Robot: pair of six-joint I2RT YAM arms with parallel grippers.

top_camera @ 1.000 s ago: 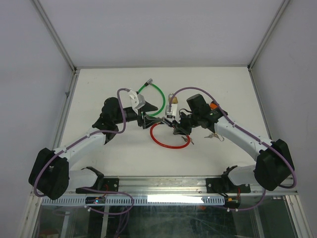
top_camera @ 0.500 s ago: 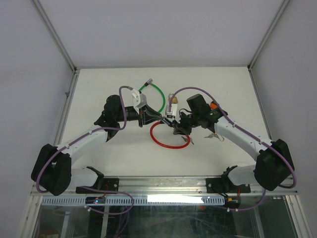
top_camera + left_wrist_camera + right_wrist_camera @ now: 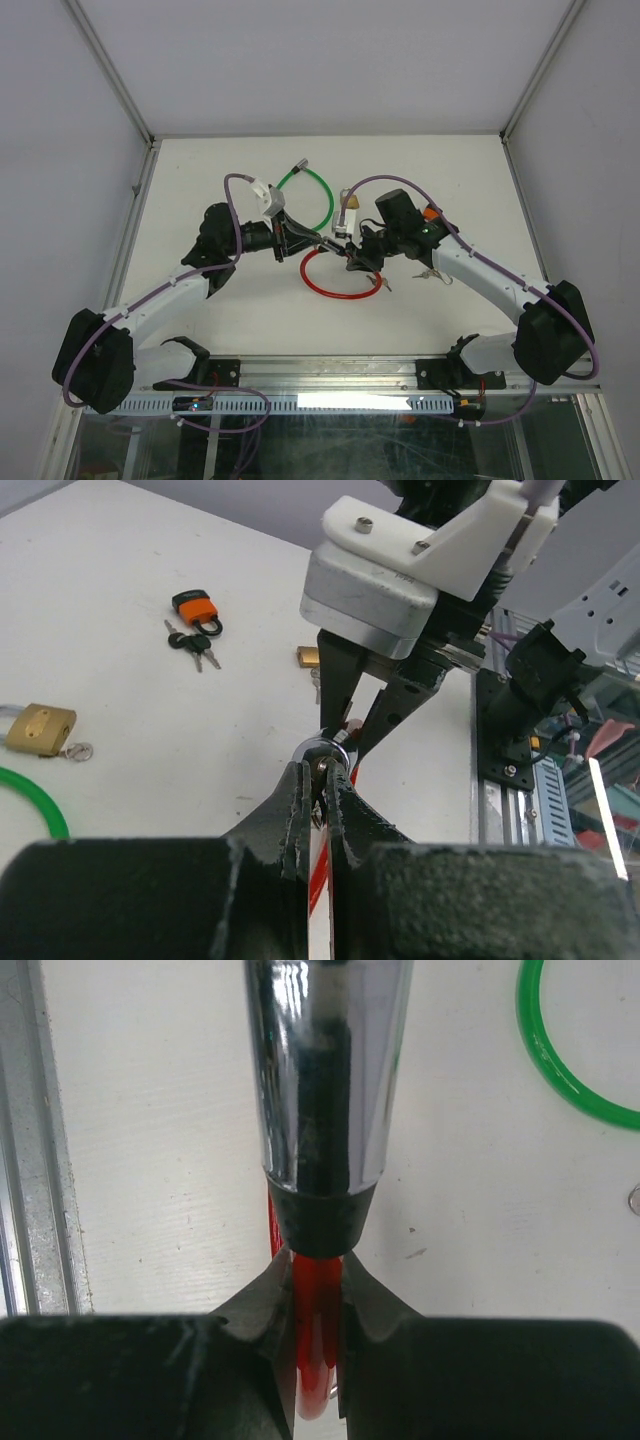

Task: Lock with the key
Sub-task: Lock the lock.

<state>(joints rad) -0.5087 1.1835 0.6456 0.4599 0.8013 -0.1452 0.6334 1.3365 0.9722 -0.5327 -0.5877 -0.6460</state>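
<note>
Jaws on your left gripper (image 3: 318, 788) are pinching together on the key (image 3: 321, 770), which is sitting at the chrome lock (image 3: 325, 1070) mouth just ahead of them. Your right gripper (image 3: 318, 1285) is clamping the red cable (image 3: 312, 1360) right beneath that lock.

We see the left gripper (image 3: 318, 777) pinched tight on a small key (image 3: 321, 764) at the shiny lock head (image 3: 330, 748). The right gripper (image 3: 347, 742) holds the red cable from above, just below the lock head. Well to its left lie an orange padlock (image 3: 197, 607), a brass padlock (image 3: 40, 728) and a green cable (image 3: 30, 802).
</note>
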